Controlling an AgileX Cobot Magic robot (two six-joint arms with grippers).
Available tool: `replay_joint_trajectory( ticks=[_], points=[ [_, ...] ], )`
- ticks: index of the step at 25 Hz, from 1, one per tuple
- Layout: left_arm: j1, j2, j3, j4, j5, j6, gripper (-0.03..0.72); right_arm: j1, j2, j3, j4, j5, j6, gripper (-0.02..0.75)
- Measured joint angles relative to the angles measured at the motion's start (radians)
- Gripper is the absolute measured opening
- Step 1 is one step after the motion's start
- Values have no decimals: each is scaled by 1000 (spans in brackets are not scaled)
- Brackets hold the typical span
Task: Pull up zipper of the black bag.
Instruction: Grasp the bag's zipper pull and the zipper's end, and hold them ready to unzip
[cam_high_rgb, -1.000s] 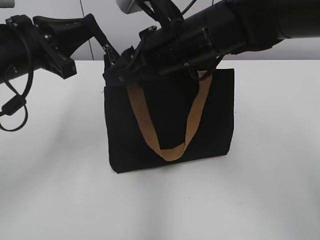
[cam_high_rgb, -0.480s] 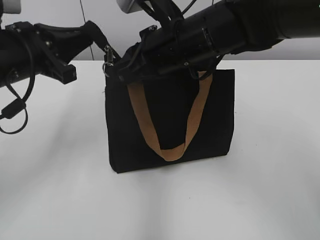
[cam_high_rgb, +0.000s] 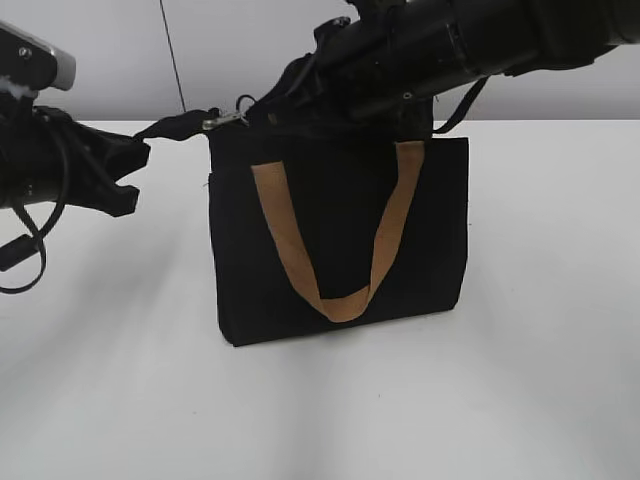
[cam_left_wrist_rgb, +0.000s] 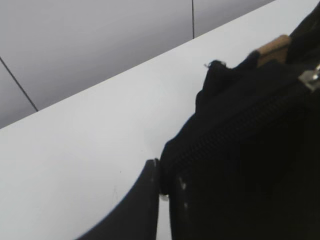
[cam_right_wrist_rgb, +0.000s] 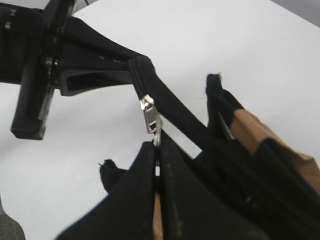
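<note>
The zipper (cam_right_wrist_rgb: 165, 102) runs as a taut black strip off the top left corner of the black bag (cam_high_rgb: 340, 240), its silvery pull tab (cam_right_wrist_rgb: 151, 117) drawn out nearly level toward the right hand. The right hand (cam_right_wrist_rgb: 158, 165) is closed narrow on that tab. The left hand (cam_high_rgb: 125, 160) clamps the strip's free end, out to the bag's left. The bag stands upright on the white table (cam_high_rgb: 500, 400), tan handle (cam_high_rgb: 335, 300) drooping down its front.

A white table (cam_high_rgb: 500, 400) stands before a pale grey wall (cam_high_rgb: 120, 40).
</note>
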Motion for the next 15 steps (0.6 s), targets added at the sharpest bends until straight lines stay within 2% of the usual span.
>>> replay_joint_trajectory(
  ticks=[8,15],
  points=[
    [0,0,0,-33,110,0,15,-46,0,0,-206,1,165,-1],
    [-4,0,0,-73,187,0,14,-124,0,0,-247,26,196,-1]
  ],
)
